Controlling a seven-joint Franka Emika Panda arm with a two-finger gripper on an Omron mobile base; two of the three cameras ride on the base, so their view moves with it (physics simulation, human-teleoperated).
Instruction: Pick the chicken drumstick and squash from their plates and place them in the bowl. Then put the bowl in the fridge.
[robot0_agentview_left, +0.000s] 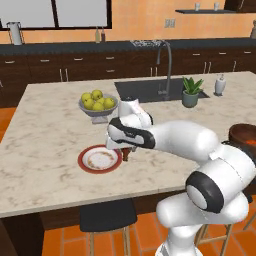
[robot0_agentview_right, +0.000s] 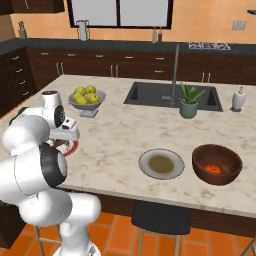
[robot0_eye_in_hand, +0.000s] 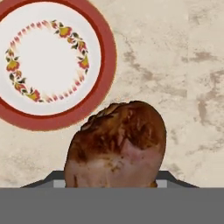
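Note:
My gripper is shut on the chicken drumstick, a dark-brown piece held just above the counter. It hangs to the right of the white red-rimmed plate, which is bare; the same plate lies at the upper left in the hand view. The drumstick covers my fingertips there. The squash lies inside the dark-brown bowl at the counter's right end. The plain grey-beige plate sits bare just left of the bowl. The fridge is out of view.
A grey footed bowl of yellow-green fruit stands behind the red-rimmed plate. The sink with its tall faucet, a potted plant and a soap dispenser are at the back. A dark stool stands under the front edge.

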